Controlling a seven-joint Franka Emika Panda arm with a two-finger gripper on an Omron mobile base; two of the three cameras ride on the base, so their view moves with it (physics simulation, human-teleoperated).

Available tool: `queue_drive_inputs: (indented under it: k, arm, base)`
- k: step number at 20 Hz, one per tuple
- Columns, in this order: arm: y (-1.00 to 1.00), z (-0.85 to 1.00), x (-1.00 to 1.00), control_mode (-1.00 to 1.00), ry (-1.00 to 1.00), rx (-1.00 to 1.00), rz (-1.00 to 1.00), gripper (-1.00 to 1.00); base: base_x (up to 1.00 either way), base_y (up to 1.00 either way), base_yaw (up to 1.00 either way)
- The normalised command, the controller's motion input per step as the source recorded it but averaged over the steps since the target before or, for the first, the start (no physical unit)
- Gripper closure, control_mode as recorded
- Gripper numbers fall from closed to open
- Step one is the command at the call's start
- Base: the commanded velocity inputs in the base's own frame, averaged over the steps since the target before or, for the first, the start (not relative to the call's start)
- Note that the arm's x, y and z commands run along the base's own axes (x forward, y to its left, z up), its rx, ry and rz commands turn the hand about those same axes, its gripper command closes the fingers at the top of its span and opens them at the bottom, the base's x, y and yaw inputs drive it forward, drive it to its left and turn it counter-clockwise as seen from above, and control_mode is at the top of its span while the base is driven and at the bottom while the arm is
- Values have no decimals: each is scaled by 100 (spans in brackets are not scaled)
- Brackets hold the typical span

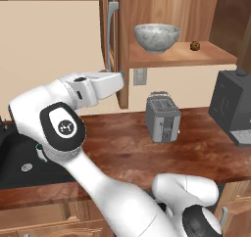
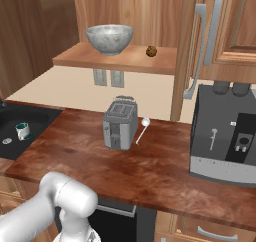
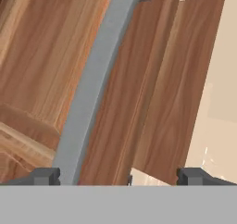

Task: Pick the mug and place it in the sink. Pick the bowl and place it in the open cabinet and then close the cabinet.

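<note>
The grey-white speckled bowl (image 1: 157,36) (image 2: 109,38) stands on the shelf of the open wooden cabinet (image 1: 177,58) (image 2: 115,61). The white mug with a teal inside (image 2: 22,130) sits in the black sink (image 2: 31,117) (image 1: 14,165); in the left base view the arm hides all but a sliver of the mug (image 1: 39,148). My gripper (image 1: 121,78) (image 3: 119,177) is open at the lower end of the cabinet's left door, which stands open edge-on. The door's silver bar handle (image 1: 113,33) (image 3: 92,89) runs up just inside the left fingertip (image 3: 45,176).
A small brown ball (image 1: 195,46) (image 2: 151,51) lies on the shelf beside the bowl. A grey toaster (image 1: 163,117) (image 2: 120,122) and a spoon (image 2: 143,128) are on the wooden counter. A coffee machine (image 1: 234,106) (image 2: 225,136) stands at the right.
</note>
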Motion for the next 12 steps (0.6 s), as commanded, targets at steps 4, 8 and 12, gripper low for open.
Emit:
queue_drive_inputs:
  k: [4,8,12]
  arm:
    - [-10,0,60,-100,0,0,0,-100]
    - [-17,0,53,-100,0,-1,0,-100]
    - [-56,0,30,-100,0,0,0,-100]
  base:
    - [0,0,0]
    - [0,0,0]
    - [0,0,0]
